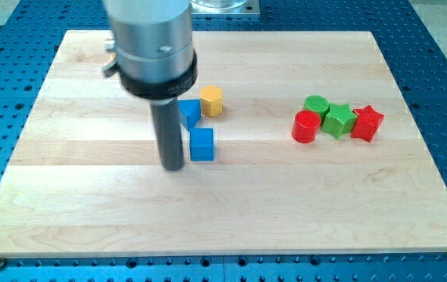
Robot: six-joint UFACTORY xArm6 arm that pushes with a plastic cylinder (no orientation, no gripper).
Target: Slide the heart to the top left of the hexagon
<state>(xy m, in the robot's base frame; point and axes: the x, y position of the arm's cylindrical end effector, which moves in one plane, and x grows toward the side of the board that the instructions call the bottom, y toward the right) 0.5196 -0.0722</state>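
Note:
A yellow hexagon (212,101) lies just above the board's middle. A blue block (190,113) touches its left side; the rod hides part of it and I cannot make out its shape. A blue cube (201,144) lies just below that block. My tip (174,167) rests on the board right beside the blue cube's lower left edge, below the partly hidden blue block. I cannot tell for certain which block is a heart.
At the view's right is a tight cluster: a red cylinder (306,126), a green cylinder (316,105), a green star (339,120) and a red star (367,123). The wooden board (74,211) ends against a blue perforated table.

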